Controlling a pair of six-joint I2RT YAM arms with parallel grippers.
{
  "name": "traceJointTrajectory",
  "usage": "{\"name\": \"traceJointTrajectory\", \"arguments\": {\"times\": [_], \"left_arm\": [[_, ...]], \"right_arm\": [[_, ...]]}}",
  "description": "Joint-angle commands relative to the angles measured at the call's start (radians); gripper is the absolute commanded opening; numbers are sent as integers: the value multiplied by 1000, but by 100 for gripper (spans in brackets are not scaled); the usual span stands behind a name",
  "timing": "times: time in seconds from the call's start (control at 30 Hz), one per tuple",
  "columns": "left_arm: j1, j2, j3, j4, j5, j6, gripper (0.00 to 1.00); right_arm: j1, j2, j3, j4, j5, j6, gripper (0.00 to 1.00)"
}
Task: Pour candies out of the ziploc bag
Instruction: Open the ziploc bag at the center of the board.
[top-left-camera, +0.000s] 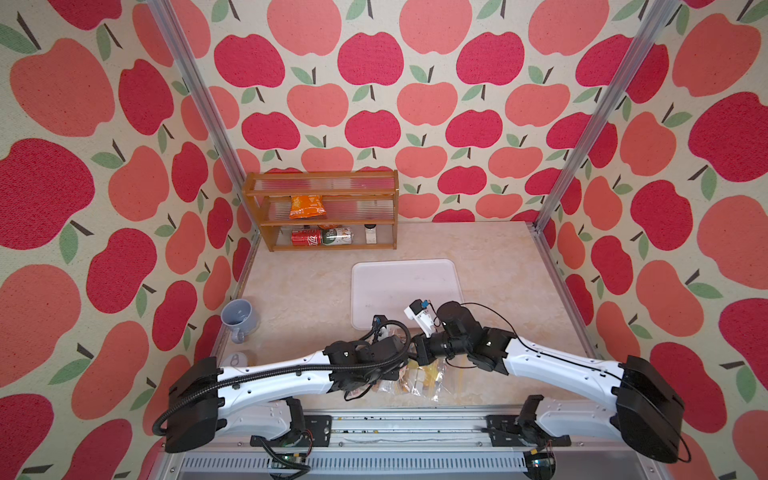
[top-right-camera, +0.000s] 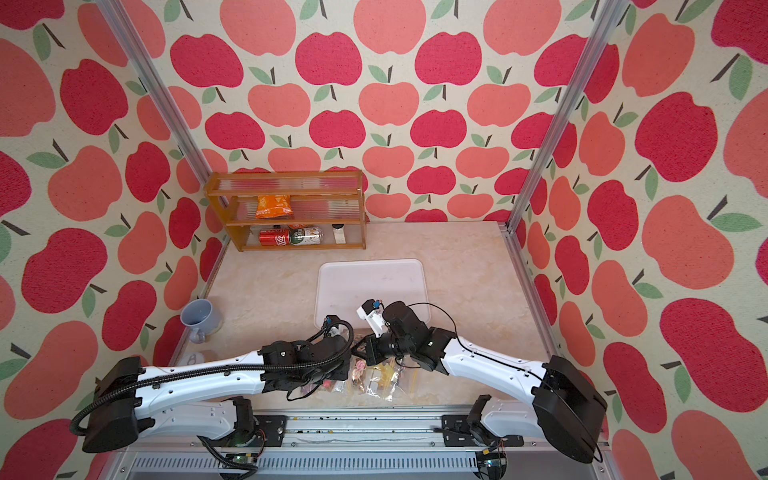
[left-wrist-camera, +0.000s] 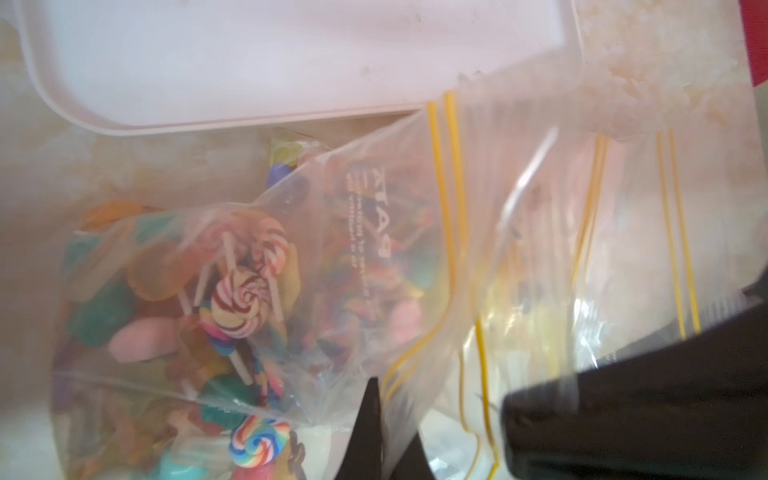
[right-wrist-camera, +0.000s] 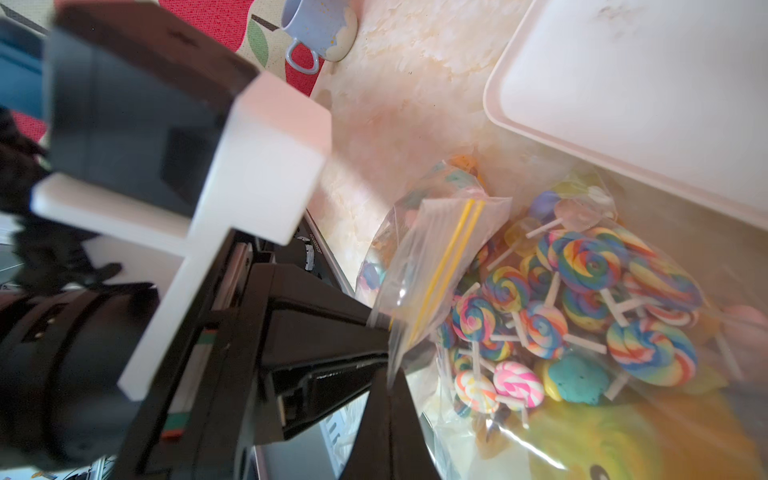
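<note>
Ziploc bag (top-left-camera: 419, 380) lies at near edge of tabletop (top-left-camera: 498, 266), candies (right-wrist-camera: 582, 291) inside. We see left gripper (left-wrist-camera: 376, 432) and right gripper (right-wrist-camera: 392, 399) both clamped on its yellow-striped mouth. Tray (top-left-camera: 405, 286) sits just beyond, so we judge pour goes toward far edge.

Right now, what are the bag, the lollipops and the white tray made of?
The ziploc bag: thin clear plastic film, glossy, crinkled, see-through. The lollipops: maybe clay or plastic, judging by their matte swirls. The tray: likely smooth white plastic, with a rounded moulded rim.
</note>
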Motion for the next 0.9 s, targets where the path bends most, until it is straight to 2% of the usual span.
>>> {"name": "traceJointTrajectory", "arguments": {"times": [0.0,0.13,0.27,0.37,0.5,0.8,0.83,0.87], "left_arm": [[5,6,44,-177,-66,-36,0],[18,-101,4,-215,-103,-65,0],[38,-241,-57,-181,-109,-80,0],[46,-282,-58,-224,-121,-81,0],[48,-305,-26,-284,-140,-64,0],[30,-224,82,-217,-96,51,0],[23,-219,102,-212,-97,68,4],[19,-219,114,-205,-96,84,10]], "right_arm": [[4,-40,33,-41,55,-21,0],[0,-63,41,-175,163,-68,0],[-6,-64,42,-214,200,-75,0],[-8,-61,52,-261,249,-83,0],[-16,-63,58,-286,271,-89,0],[-13,-48,80,-233,217,-82,0],[-12,-50,84,-237,218,-85,0],[-12,-52,86,-242,219,-87,6]]}}
